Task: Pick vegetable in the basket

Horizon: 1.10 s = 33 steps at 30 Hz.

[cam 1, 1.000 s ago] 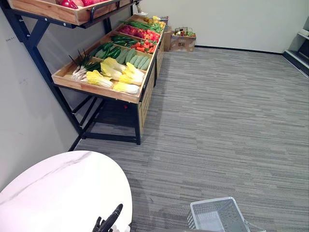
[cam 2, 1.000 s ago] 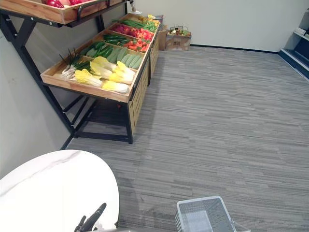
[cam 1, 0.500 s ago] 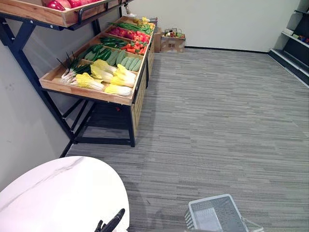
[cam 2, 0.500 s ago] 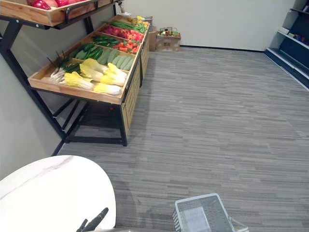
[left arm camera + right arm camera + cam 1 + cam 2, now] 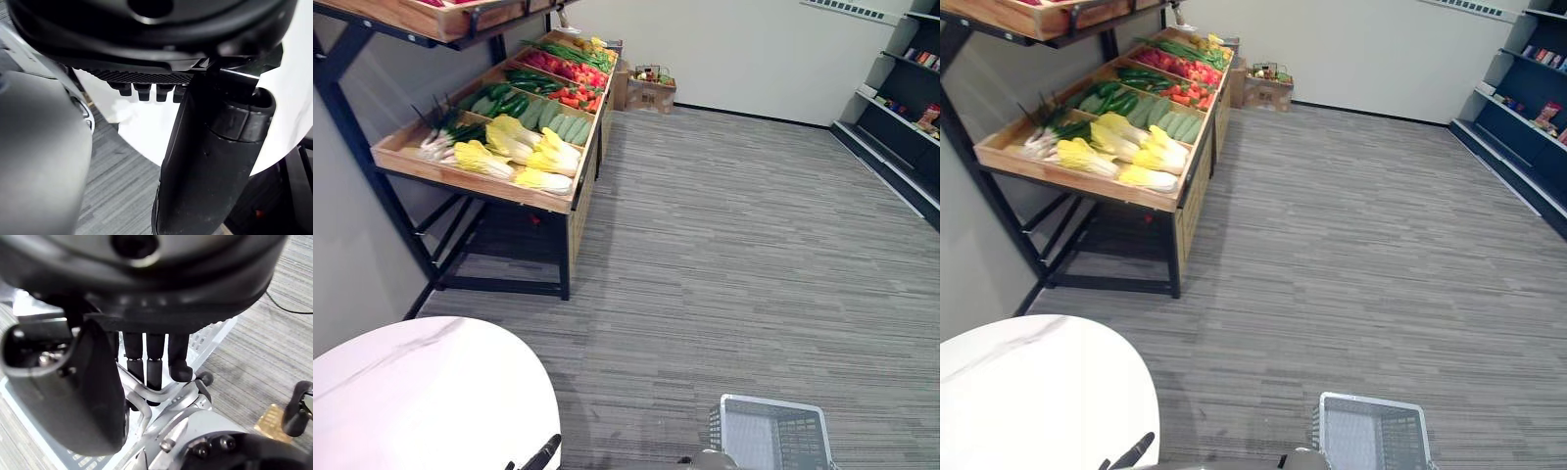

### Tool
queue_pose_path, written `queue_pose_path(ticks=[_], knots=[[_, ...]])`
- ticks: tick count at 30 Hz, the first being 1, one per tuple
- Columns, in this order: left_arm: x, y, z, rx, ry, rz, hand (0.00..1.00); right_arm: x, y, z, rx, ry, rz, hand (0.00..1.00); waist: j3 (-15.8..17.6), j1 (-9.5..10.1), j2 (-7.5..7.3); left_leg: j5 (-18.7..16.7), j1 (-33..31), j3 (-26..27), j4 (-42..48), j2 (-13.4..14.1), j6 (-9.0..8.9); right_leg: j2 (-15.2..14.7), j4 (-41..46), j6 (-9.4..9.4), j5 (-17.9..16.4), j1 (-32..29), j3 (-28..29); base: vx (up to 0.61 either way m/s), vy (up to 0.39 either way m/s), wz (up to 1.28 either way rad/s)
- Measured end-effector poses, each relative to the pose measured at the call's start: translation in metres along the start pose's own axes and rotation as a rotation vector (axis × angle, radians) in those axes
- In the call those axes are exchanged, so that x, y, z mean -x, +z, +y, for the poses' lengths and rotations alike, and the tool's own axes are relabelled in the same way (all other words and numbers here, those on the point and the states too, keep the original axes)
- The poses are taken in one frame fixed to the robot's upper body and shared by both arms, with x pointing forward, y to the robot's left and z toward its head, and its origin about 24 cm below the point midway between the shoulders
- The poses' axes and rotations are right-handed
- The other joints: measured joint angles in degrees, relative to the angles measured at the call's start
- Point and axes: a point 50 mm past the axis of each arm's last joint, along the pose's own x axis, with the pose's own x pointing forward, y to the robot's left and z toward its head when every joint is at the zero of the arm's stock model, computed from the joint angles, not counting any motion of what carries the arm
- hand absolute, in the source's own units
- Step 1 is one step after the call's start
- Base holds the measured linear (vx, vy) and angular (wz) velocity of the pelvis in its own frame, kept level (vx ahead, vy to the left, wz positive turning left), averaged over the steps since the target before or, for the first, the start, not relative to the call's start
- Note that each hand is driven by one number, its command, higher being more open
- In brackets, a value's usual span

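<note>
Clearly barely begun: the right hand [image 5: 154,357] curls round the empty basket's [image 5: 769,401] handle [image 5: 164,390], the left hand [image 5: 210,166] hangs relaxed, and the vegetables [image 5: 524,147] lie untouched, well apart on the shelf [image 5: 470,181].

left hand [image 5: 546,450]: low by the robot's left side, fingers [image 5: 148,91] straight, thumb sticking out, holding nothing | right hand [image 5: 161,298]: low by the right side, fingers [image 5: 152,360] curled down and hooked round the basket handle [image 5: 171,387], thumb next to them
</note>
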Motion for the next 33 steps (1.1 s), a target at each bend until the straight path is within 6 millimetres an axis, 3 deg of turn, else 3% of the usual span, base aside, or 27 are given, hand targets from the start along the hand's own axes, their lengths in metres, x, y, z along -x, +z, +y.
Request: queue_pose_path(ticks=[1, 3, 4, 5, 6, 7, 8, 9, 10, 11, 12, 13, 14, 17, 18, 19, 20, 21, 22, 23, 26, 27, 28, 29, 33], knots=[[0.0, 0.0, -0.001, 0.008, 0.001, -0.004, 1.0, 0.001, -0.001, -0.001, 0.0, 0.0, -0.004, 0.0, 0.0, 0.05, -0.01, -0.85, 1.32, 0.61, 0.39, 1.24, -1.35, -0.14, -2.7, 0.69, 1.04, 0.04, -0.57, 0.33, -0.308, -0.04], [0.0, 0.002, -0.003, 0.017, -0.006, -0.018, 1.0, 0.002, -0.004, -0.002, 0.001, -0.001, -0.013, 0.0, -0.05, -0.06, -0.42, -2.07, 3.43, 1.12, 0.32, 2.49, -3.51, -1.22, -4.55, 0.37, 3.62, 0.7, -1.25, 0.45, -0.443, 0.13], [0.0, 0.001, -0.003, 0.023, 0.001, -0.022, 1.0, 0.003, -0.007, -0.004, 0.006, -0.006, -0.003, 0.0, -0.19, -0.32, -0.39, -2.88, 4.94, 1.12, -0.07, 3.64, -4.75, -1.61, -2.33, -0.24, 2.42, 1.43, -1.85, 0.46, -0.482, 0.33], [0.001, -0.004, -0.008, 0.038, -0.008, -0.012, 1.0, 0.001, 0.003, -0.007, 0.01, -0.018, -0.025, 0.0, 0.06, -0.55, 1.99, -2.47, 6.12, 1.67, -0.09, 6.18, -4.65, -0.59, 1.98, -0.15, -0.64, 1.14, -3.72, 0.47, -0.485, 0.34], [0.002, -0.005, -0.008, 0.042, -0.01, -0.018, 1.0, 0.001, 0.005, -0.009, 0.018, -0.02, -0.032, 0.0, -0.57, -0.66, 1.85, -1.13, 5.69, 2.22, 0.67, 6.34, -5.27, -0.84, 4.64, -0.34, -4.19, 0.25, -3.94, 0.47, -0.479, 0.22], [0.002, -0.004, -0.01, 0.056, -0.017, -0.027, 1.0, 0.0, 0.008, -0.009, 0.039, -0.017, -0.039, 0.0, -0.92, -0.75, 2.08, 0.35, 5.26, 2.31, 2.55, 7.83, -5.12, -0.94, 9.71, -1.11, -8.87, -0.96, -4.3, 0.49, -0.496, 0.18], [0.002, -0.004, -0.009, 0.077, -0.017, -0.033, 1.0, 0.0, 0.012, -0.007, 0.043, -0.016, -0.048, 0.0, -1.84, -0.73, 2.02, 3.04, 3.98, 1.96, 5.35, 9.85, -3.12, 0.13, 12.32, -2.71, -12.89, -1.11, -5.02, 0.49, -0.523, 0.1], [0.002, -0.004, -0.008, 0.081, -0.017, -0.034, 1.0, -0.001, 0.012, -0.007, 0.045, -0.015, -0.048, 0.0, -2.16, -0.67, 1.97, 3.71, 3.71, 1.79, 5.92, 10.07, -2.29, 0.39, 12.39, -3.0, -13.3, -1.07, -5.06, 0.5, -0.529, 0.01], [0.002, -0.001, -0.008, 0.107, -0.021, -0.047, 1.0, -0.002, 0.014, -0.003, 0.07, -0.005, -0.047, 0.0, -3.14, -0.7, 1.9, 7.12, 1.18, 0.25, 9.72, 11.48, 0.96, 1.97, 10.85, -4.23, -14.37, -0.01, -5.68, 0.51, -0.512, 0.01], [0.001, 0.002, -0.012, 0.12, -0.04, -0.06, 1.0, -0.004, 0.02, 0.002, 0.092, 0.01, -0.05, 0.0, -3.22, -0.83, 2.16, 9.33, -2.65, -1.96, 17.3, 12.98, 1.59, 3.98, 6.65, -5.21, -13.94, 2.79, -6.86, 0.5, -0.48, 0.04], [0.001, 0.003, -0.014, 0.124, -0.052, -0.067, 1.0, -0.005, 0.022, 0.004, 0.107, 0.014, -0.047, 0.0, -3.24, -0.8, 2.24, 9.38, -4.8, -2.6, 21.9, 13.24, 0.87, 5.21, 3.9, -5.84, -13.32, 4.67, -7.21, 0.49, -0.405, 0.08], [0.0, 0.007, -0.019, 0.128, -0.079, -0.083, 1.0, -0.007, 0.025, 0.007, 0.136, 0.018, -0.038, 0.0, -3.12, -0.68, 2.01, 7.52, -8.62, -3.99, 29.92, 12.63, -1.44, 7.31, -1.8, -6.81, -11.84, 8.97, -7.48, 0.44, -0.317, -0.02], [-0.001, 0.011, -0.023, 0.131, -0.098, -0.099, 1.0, -0.008, 0.025, 0.008, 0.166, 0.03, -0.024, 0.0, -2.83, -0.36, 1.36, 5.08, -11.45, -3.97, 34.94, 10.65, -2.65, 8.49, -6.38, -7.44, -10.69, 12.83, -7.55, 0.41, -0.282, -0.07], [-0.002, 0.015, -0.03, 0.128, -0.131, -0.114, 1.0, -0.009, 0.026, 0.01, 0.165, 0.043, -0.006, 0.0, -2.24, -0.17, 0.36, 0.9, -16.54, -1.43, 34.81, 6.15, -2.69, 8.92, -10.58, -7.54, -10.46, 18.01, -7.41, 0.33, -0.179, -0.12], [-0.003, 0.016, -0.031, 0.118, -0.136, -0.112, 1.0, -0.01, 0.027, 0.012, 0.148, 0.045, -0.006, 0.0, -2.13, -0.25, 0.37, 0.42, -19.2, -0.01, 29.02, 3.46, -2.21, 8.96, -11.53, -7.54, -10.47, 19.77, -6.71, 0.28, -0.069, -0.22], [-0.003, 0.016, -0.032, 0.117, -0.137, -0.109, 1.0, -0.01, 0.027, 0.013, 0.141, 0.047, -0.004, 0.0, -1.94, -0.29, 0.42, 0.48, -20.07, -0.06, 25.9, 2.34, -2.12, 8.96, -11.64, -7.54, -10.47, 20.2, -6.32, 0.35, 0.008, -0.32], [-0.003, 0.016, -0.033, 0.116, -0.134, -0.099, 1.0, -0.01, 0.026, 0.014, 0.125, 0.047, 0.001, 0.0, -1.46, -0.33, 0.85, 3.74, -22.44, -0.63, 15.38, -0.71, -0.93, 9.18, -11.53, -7.33, -10.56, 21.1, -5.39, 0.23, 0.076, -0.28], [-0.004, 0.015, -0.032, 0.114, -0.132, -0.096, 1.0, -0.01, 0.024, 0.014, 0.124, 0.048, 0.008, 0.0, -1.21, 0.01, 0.72, 8.01, -22.97, -1.72, 13.61, -1.99, 1.46, 9.19, -11.23, -6.85, -10.77, 21.36, -4.46, 0.3, 0.094, -0.43], [-0.004, 0.014, -0.026, 0.103, -0.113, -0.085, 1.0, -0.009, 0.016, 0.016, 0.118, 0.053, 0.039, 0.0, -1.6, 0.79, -0.27, 8.82, -21.43, -2.14, 11.23, -3.43, 0.99, 8.54, -11.35, -6.14, -10.71, 21.34, -3.05, 0.29, 0.045, -0.06], [-0.005, 0.02, -0.025, 0.075, -0.116, -0.096, 1.0, -0.007, 0.009, 0.015, 0.111, 0.06, 0.049, 0.0, -2.14, 0.3, -1.82, 9.78, -20.52, -2.75, 8.02, -4.73, 1.79, 7.72, -11.83, -5.92, -10.55, 20.81, -1.98, 0.3, 0.019, 0.16], [-0.006, 0.024, -0.022, 0.093, -0.101, -0.112, 1.0, -0.006, 0.005, 0.023, 0.116, 0.097, 0.052, 0.0, 0.56, 0.66, -2.76, 9.62, -23.66, -3.37, 16.54, -4.59, 2.26, 6.76, -13.35, -4.89, -8.92, 23.09, 0.43, 0.19, 0.056, 0.28], [-0.006, 0.024, -0.02, 0.124, -0.088, -0.117, 1.0, -0.005, 0.008, 0.029, 0.125, 0.12, 0.032, 0.0, 1.68, 1.0, -2.94, 7.02, -26.05, -2.36, 19.73, -4.47, 1.65, 6.39, -12.91, -4.65, -8.64, 24.09, 1.61, 0.06, 0.077, 0.0], [-0.003, 0.016, -0.017, 0.14, -0.069, -0.101, 1.0, -0.005, 0.012, 0.024, 0.136, 0.117, 0.009, 0.0, 1.24, 0.95, -1.51, 10.89, -25.64, -1.82, 11.82, -3.92, 3.56, 6.95, -12.14, -4.55, -8.7, 24.49, 1.73, 0.04, 0.11, -0.09], [-0.001, 0.005, -0.019, 0.15, -0.066, -0.073, 1.0, -0.006, 0.019, 0.02, 0.153, 0.113, -0.009, 0.0, 0.92, 1.04, 0.31, 13.9, -24.74, -0.91, 10.13, -3.03, 3.77, 7.33, -10.23, -3.28, -9.54, 24.65, 2.16, 0.03, 0.09, -0.13], [0.001, 0.005, -0.01, 0.137, -0.048, -0.079, 1.0, -0.005, 0.021, 0.032, 0.157, 0.155, -0.041, 0.0, -0.16, 1.32, -0.84, 14.29, -22.07, 1.71, 6.46, -4.08, 3.51, 5.45, -8.71, -2.68, -9.42, 23.43, 5.35, 0.13, 0.058, -0.28]])
